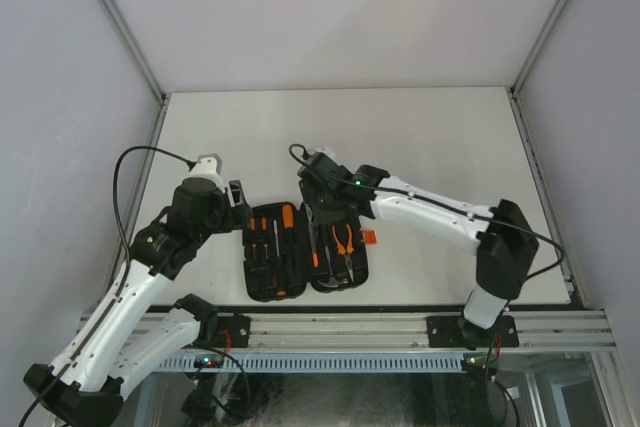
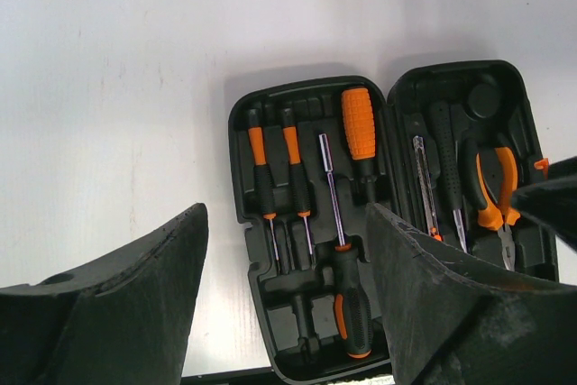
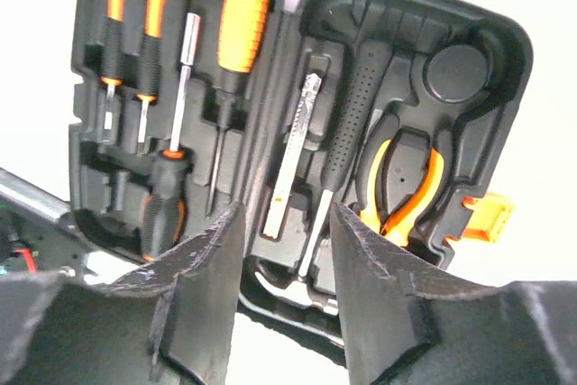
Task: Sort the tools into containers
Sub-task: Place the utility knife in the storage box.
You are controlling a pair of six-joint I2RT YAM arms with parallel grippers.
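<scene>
Tool case (image 3: 505,60) lies open beneath right claw (image 3: 281,223)

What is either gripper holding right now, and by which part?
Nothing. The left gripper hangs open beside the tool case; the right gripper stands open over the hammer, which lies in its slot.

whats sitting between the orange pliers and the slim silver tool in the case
A black-handled tool lies between the pliers and the silver tool, clearest in the right wrist view.

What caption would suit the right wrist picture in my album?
Right gripper, jaws apart, above the open tool case: screwdrivers slotted in one half, hammer and pliers in the other.
</scene>
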